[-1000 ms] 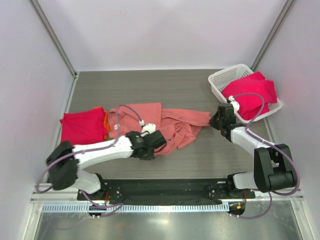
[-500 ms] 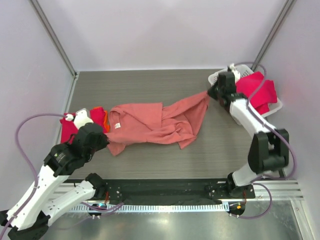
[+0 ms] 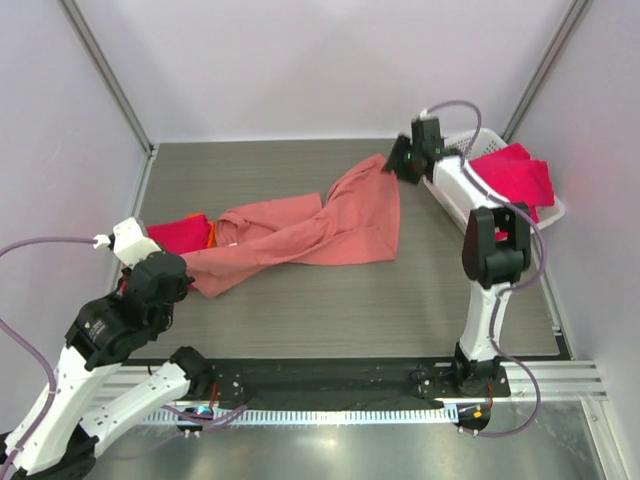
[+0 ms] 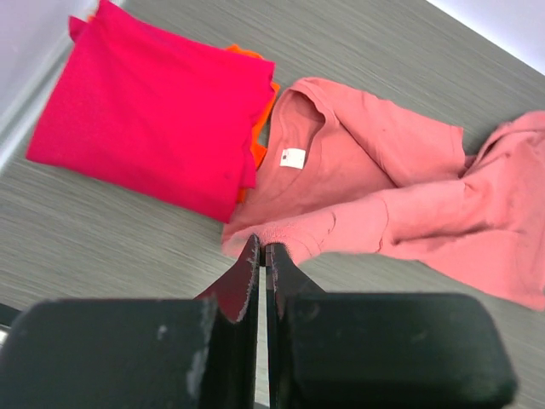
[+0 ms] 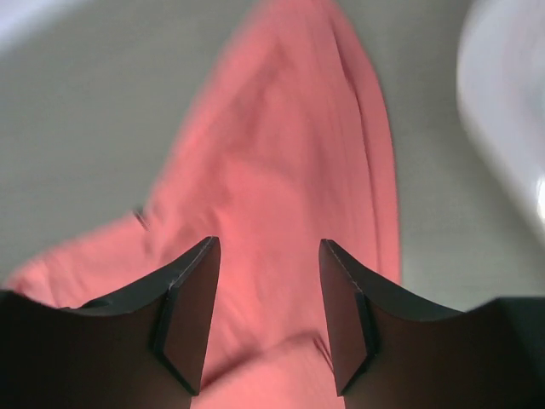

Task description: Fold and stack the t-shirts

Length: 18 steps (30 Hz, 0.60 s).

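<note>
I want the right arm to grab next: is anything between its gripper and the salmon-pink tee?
Nothing visible. The right gripper stands open directly over the salmon-pink tee, with only cloth showing between its fingers in the wrist view. The white basket sits off to the side, not in between.

My left arm [image 3: 100,335] and right arm [image 3: 492,250] show white link shells, black joint housings, lilac cables [image 3: 50,241], black jaws.
</note>
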Each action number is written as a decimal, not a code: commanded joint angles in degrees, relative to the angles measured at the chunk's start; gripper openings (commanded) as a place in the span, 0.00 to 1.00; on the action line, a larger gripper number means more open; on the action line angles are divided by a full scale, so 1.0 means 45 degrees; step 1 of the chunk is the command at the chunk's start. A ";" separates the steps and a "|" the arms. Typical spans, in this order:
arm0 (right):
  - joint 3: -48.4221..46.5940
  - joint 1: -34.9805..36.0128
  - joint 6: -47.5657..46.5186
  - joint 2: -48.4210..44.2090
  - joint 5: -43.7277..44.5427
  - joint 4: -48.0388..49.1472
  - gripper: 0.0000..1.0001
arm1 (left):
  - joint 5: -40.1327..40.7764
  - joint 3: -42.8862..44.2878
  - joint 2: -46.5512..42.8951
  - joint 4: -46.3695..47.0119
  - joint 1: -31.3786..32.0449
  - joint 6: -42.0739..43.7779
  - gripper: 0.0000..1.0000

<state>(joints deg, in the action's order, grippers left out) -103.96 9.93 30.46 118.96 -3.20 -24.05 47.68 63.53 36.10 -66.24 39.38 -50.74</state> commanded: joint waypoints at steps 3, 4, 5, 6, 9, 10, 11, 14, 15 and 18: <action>0.5460 0.0292 -0.0343 -0.4342 -0.0559 0.1262 0.54 | 0.1163 -0.0306 -0.0189 0.0754 -0.0059 0.0377 0.00; 0.6297 0.0292 -0.0343 -0.4500 -0.0751 0.1360 0.52 | 0.1027 -0.0444 -0.0247 0.1103 -0.0059 0.0493 0.00; 0.6557 0.0312 -0.0343 -0.4559 -0.0927 0.1400 0.51 | 0.0716 -0.0581 -0.0403 0.1299 -0.0059 0.0591 0.00; 0.6927 0.0312 -0.0362 -0.4540 -0.1103 0.1419 0.50 | 0.0578 -0.0756 -0.0482 0.1417 -0.0059 0.0766 0.00; 0.7146 0.0486 -0.0654 -0.4132 -0.1359 0.1419 0.47 | 0.0322 -0.0816 -0.0522 0.1575 -0.0059 0.1059 0.00; 0.7204 0.0565 -0.0752 -0.4014 -0.1397 0.1439 0.46 | 0.0322 -0.0758 -0.0463 0.1459 -0.0059 0.1100 0.00; 0.7185 0.0643 -0.0830 -0.3897 -0.1436 0.1439 0.46 | 0.0322 -0.0719 -0.0405 0.1380 -0.0059 0.1139 0.00; 0.6990 0.1131 -0.1123 -0.3292 -0.1340 0.1419 0.47 | 0.0322 -0.0680 -0.0170 0.1224 -0.0059 0.1354 0.00; 0.6893 0.1345 -0.1182 -0.3174 -0.1049 0.1400 0.47 | 0.0303 -0.0738 -0.0093 0.1204 -0.0059 0.1393 0.00; 0.6698 0.1620 -0.1183 -0.2667 -0.0561 0.1342 0.51 | 0.0128 -0.0992 -0.0130 0.1438 -0.0059 0.1491 0.00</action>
<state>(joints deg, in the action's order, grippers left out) -72.10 15.79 26.72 105.49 -7.62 -19.29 47.88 59.66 35.16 -62.37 39.33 -45.41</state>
